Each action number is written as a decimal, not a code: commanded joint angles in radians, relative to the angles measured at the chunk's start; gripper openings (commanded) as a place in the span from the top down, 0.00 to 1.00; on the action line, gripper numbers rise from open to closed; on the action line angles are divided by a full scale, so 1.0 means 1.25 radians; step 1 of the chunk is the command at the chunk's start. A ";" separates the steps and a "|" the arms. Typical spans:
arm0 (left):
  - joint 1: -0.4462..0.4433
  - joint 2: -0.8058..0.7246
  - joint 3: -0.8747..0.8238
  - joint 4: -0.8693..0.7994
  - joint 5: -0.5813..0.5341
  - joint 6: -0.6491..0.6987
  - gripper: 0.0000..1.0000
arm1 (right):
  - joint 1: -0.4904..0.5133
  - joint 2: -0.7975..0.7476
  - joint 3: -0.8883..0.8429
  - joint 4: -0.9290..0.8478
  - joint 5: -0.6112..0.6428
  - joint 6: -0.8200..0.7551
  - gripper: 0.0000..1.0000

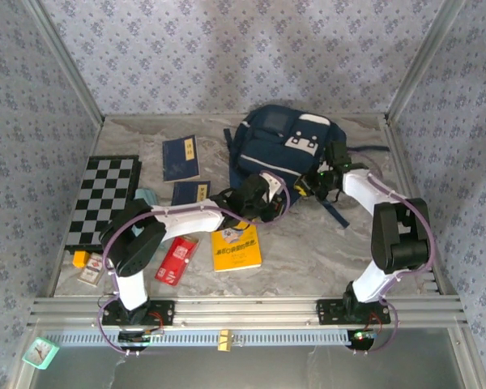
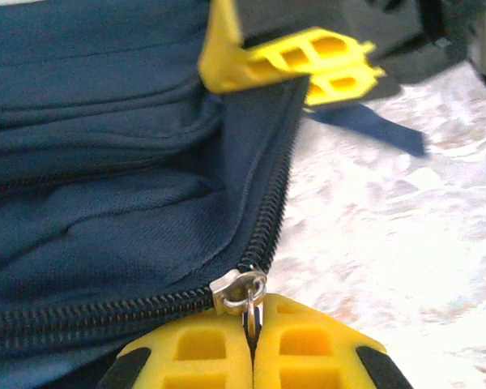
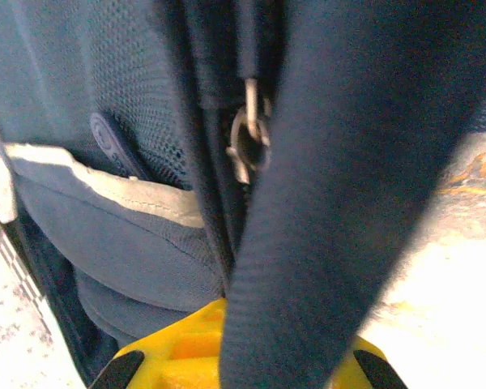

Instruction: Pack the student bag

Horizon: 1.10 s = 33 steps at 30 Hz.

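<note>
The student bag [image 1: 285, 139], navy with white trim, lies at the back middle of the table. My left gripper [image 1: 267, 203] is at its near edge. In the left wrist view that gripper [image 2: 255, 324] is shut on the metal pull ring [image 2: 253, 306] of the zipper slider [image 2: 236, 288]. The black zipper [image 2: 271, 203] runs up from there along the bag's fabric [image 2: 105, 219]. My right gripper [image 1: 314, 185] is at the bag's near right corner. In the right wrist view it [image 3: 251, 328] is shut on a wide navy band of the bag [image 3: 332, 186], which hides the gap between its fingers. A second zipper pull [image 3: 249, 138] hangs above.
A chessboard [image 1: 104, 198] lies at the left. Two navy booklets [image 1: 181, 156] [image 1: 190, 193], a yellow book [image 1: 236, 245] and a red packet [image 1: 176, 259] lie left of and before the bag. A loose strap [image 1: 334, 209] trails beside the right arm. Metal posts frame the table.
</note>
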 commanded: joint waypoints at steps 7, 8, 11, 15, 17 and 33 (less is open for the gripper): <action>0.024 -0.064 -0.056 0.007 0.075 0.000 1.00 | -0.206 0.043 0.173 -0.139 -0.041 -0.284 1.00; 0.039 -0.073 -0.072 0.009 0.077 -0.001 1.00 | -0.216 0.050 0.184 -0.160 -0.041 -0.292 1.00; 0.087 -0.093 -0.114 0.031 0.079 0.001 1.00 | -0.236 0.078 0.223 -0.181 -0.034 -0.304 1.00; 0.110 -0.088 -0.097 0.030 0.103 0.013 1.00 | -0.231 0.102 0.249 -0.199 -0.041 -0.306 0.95; 0.107 -0.077 -0.084 0.043 0.118 0.001 1.00 | -0.229 0.092 0.232 -0.187 -0.054 -0.293 0.88; 0.041 -0.021 0.015 0.025 0.098 0.057 1.00 | -0.044 -0.183 -0.105 -0.088 -0.039 0.063 0.28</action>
